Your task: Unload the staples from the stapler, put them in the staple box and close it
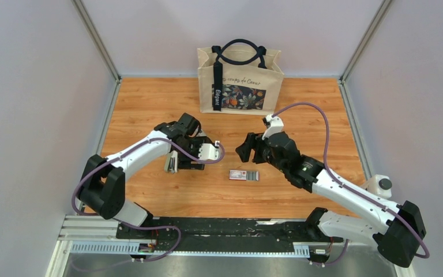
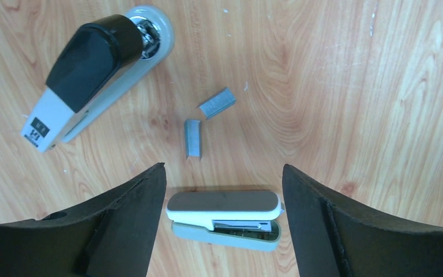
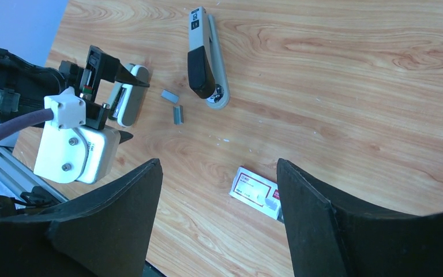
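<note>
A small white and pale-green stapler (image 2: 225,218) lies on its side on the wooden table, slightly open at the mouth. My left gripper (image 2: 224,168) is open, with one finger on each side of this stapler and not touching it. Two loose staple strips (image 2: 217,103) (image 2: 193,138) lie just beyond it. A larger black and grey stapler (image 2: 92,75) lies further off. In the top view my left gripper (image 1: 189,160) mostly hides the large stapler. My right gripper (image 3: 218,164) is open and empty above the table, near a staple box (image 3: 256,191).
A printed tote bag (image 1: 239,81) stands at the back of the table. The staple box (image 1: 244,175) lies between the two arms. The small stapler shows left of my left gripper. Grey walls enclose the table on three sides.
</note>
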Controlling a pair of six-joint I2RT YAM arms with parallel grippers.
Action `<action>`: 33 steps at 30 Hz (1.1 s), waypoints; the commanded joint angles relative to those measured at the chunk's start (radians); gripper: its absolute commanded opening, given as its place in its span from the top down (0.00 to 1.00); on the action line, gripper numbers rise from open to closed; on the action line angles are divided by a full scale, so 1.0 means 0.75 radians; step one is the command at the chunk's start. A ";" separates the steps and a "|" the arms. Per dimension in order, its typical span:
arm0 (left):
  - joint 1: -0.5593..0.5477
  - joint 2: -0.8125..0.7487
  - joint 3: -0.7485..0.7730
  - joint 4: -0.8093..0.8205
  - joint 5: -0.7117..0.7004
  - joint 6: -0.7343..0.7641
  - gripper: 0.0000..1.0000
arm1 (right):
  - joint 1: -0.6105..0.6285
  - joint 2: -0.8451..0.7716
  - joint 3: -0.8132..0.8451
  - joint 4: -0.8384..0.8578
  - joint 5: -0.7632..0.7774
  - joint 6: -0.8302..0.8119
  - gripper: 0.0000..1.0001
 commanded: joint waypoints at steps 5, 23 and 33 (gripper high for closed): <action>0.007 0.085 0.120 -0.105 0.067 0.127 0.18 | -0.005 -0.036 -0.048 0.138 0.019 0.010 0.23; 0.007 0.316 0.204 -0.105 -0.014 0.117 0.28 | -0.044 -0.120 -0.013 0.103 -0.030 -0.039 0.22; 0.011 0.411 0.229 -0.054 -0.059 0.100 0.31 | -0.052 -0.124 0.007 0.085 -0.040 -0.043 0.23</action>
